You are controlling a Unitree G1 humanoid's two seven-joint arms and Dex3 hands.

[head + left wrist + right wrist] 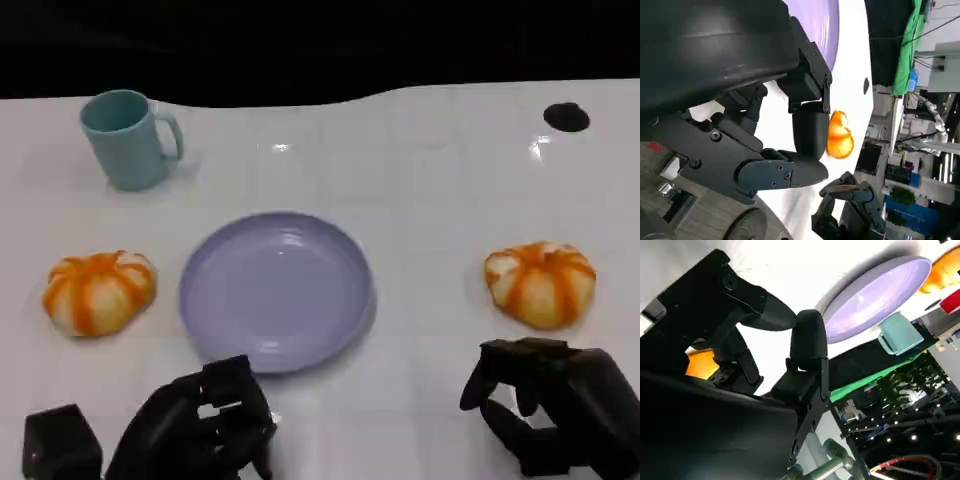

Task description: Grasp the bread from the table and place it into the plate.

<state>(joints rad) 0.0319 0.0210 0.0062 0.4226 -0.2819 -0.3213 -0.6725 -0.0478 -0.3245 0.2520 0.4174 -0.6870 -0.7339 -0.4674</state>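
A glossy white table (420,190) is seen against a dark backdrop. A round orange-striped bread roll (541,283) lies just ahead of the right hand (550,405), untouched; that hand's fingers are curled, nothing held. A second similar roll (98,291) lies left of the empty left hand (200,425), a lavender round plate (276,290) directly ahead.

bare bench (430,210) lies between the right robot hand (545,415) and the plate (275,290); the right bread (541,283) sits just ahead of that robot hand.
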